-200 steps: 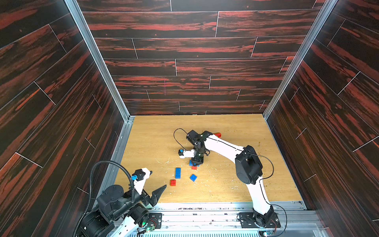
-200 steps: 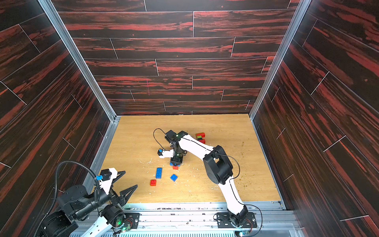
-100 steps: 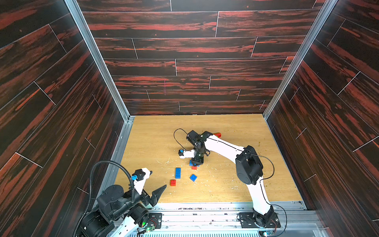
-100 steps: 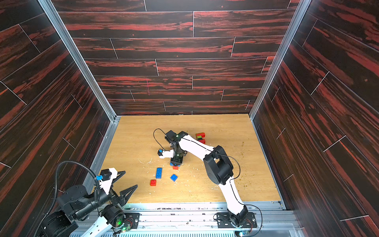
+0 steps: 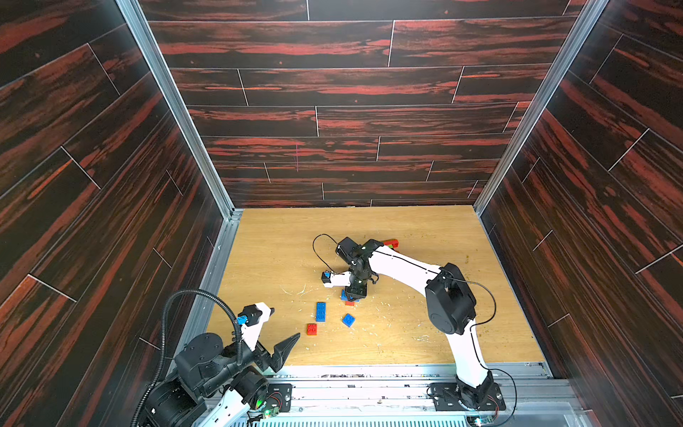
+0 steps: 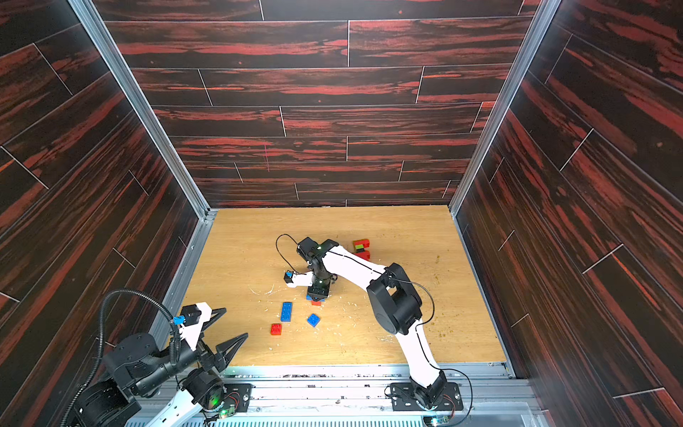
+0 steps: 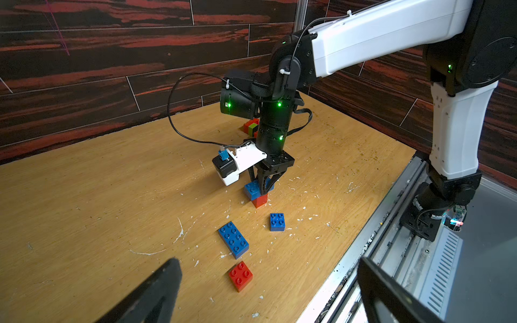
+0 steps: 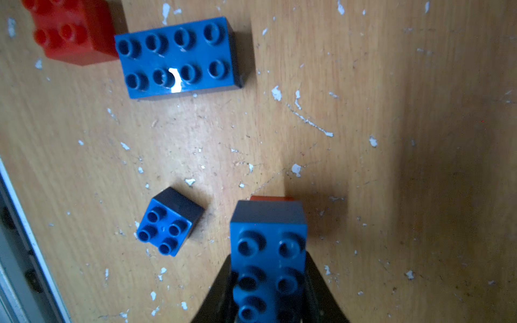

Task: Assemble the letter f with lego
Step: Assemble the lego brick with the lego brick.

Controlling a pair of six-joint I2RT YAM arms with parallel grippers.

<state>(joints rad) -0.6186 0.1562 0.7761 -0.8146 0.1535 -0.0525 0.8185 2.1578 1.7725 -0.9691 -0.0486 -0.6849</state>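
In both top views we see the right gripper (image 5: 354, 294) reaching down near the middle of the worktop (image 5: 266, 258), its jaws clamped on a blue oblong brick (image 5: 344, 295) that sits on a red base brick (image 5: 350, 303). Nearer the robot than this gripper and slightly to its left lie three loose pieces, none touching it: a long blue brick (image 5: 320, 311), a small blue square brick (image 5: 348, 319) and, farthest from it, a red square brick (image 5: 312, 328). Beyond the gripper, toward the back wall, stands a red and green stack (image 6: 361, 245). The left gripper (image 5: 285, 324) hangs at the near left corner, jaws spread wide and empty, well apart from all the lego. From the left wrist we look between its two black fingers (image 7: 156, 293) at the red square brick lying closest, then the long blue brick, then the right gripper standing upright over its stacked pair. From the right wrist we see the blue oblong brick pinched between that gripper's fingers (image 8: 321, 296), with an edge of the red base brick showing under its free end, and the small blue square brick just beside it on the fleck-strewn worktop.
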